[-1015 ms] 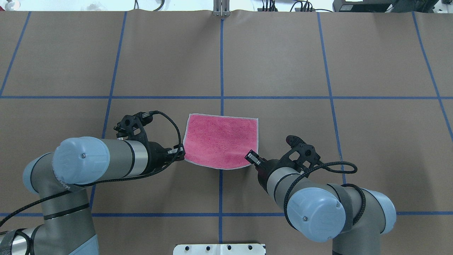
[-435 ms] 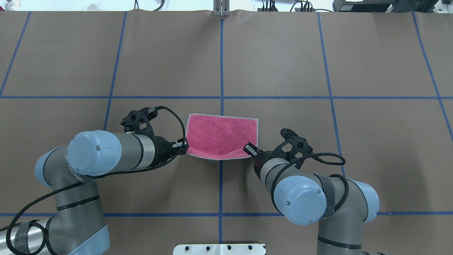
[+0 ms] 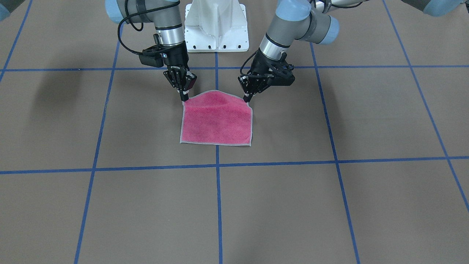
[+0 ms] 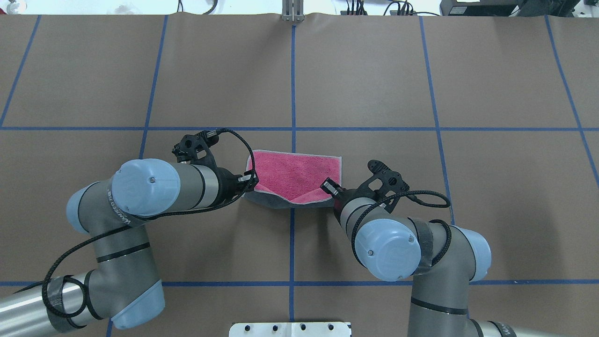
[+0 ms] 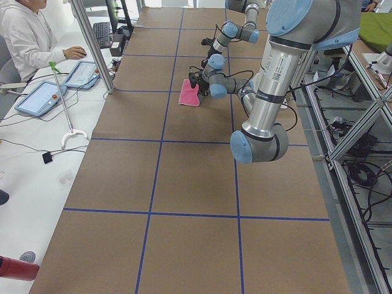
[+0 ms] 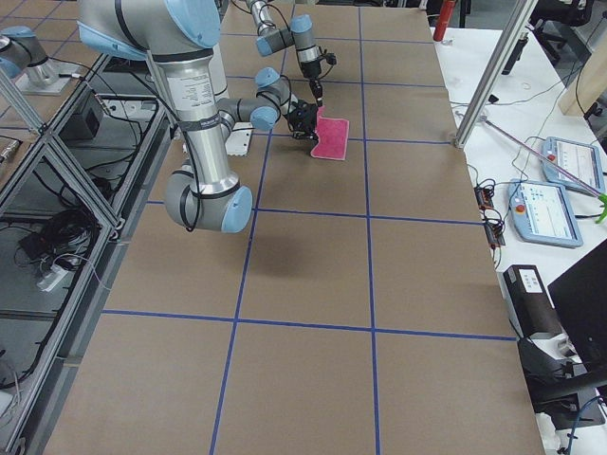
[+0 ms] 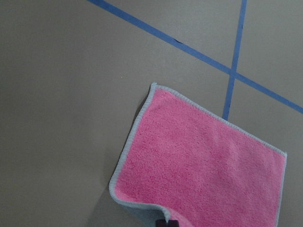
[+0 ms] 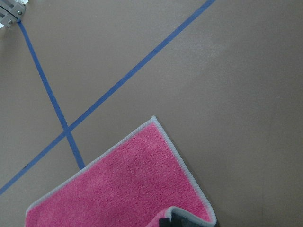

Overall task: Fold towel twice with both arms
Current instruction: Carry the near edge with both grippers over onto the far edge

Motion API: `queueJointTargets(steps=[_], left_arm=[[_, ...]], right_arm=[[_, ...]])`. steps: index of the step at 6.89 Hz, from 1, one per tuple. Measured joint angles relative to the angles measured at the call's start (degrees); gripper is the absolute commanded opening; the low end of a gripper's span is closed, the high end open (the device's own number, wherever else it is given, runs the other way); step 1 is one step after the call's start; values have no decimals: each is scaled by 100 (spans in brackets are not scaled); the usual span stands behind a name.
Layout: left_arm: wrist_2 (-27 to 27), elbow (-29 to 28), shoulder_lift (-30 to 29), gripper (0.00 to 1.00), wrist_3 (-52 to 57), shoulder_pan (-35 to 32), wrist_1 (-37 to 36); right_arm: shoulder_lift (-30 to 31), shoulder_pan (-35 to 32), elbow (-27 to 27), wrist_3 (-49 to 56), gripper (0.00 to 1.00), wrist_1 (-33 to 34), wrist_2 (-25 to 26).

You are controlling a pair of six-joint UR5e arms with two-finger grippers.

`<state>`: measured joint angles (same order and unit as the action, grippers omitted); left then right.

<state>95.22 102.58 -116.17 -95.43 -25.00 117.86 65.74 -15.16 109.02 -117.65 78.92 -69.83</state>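
Our left pincer [image 4: 251, 180] and right pincer [image 4: 329, 187] each clenched a near towel [image 4: 299, 172] corner, raised off the surface [image 4: 374, 70]; first fold unfinished, second not started.

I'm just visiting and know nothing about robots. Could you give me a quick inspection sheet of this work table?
Surface: brown table with a blue tape grid.
Job's things: pink towel, near edge lifted, grey underside showing.
Clutter: nothing seen.
Grippers: left gripper and right gripper each pinch a near corner of the towel.
Cables: a black cable loops at each wrist.
Surroundings: person seated at a side desk with tablets.
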Motion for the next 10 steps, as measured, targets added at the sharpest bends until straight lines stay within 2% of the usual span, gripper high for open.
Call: queueJointTargets(steps=[10], left_arm=[[-15,-681,-433,0,1,-312,6]], right_arm=[[-352,-392,-500,120,0,7,-18]])
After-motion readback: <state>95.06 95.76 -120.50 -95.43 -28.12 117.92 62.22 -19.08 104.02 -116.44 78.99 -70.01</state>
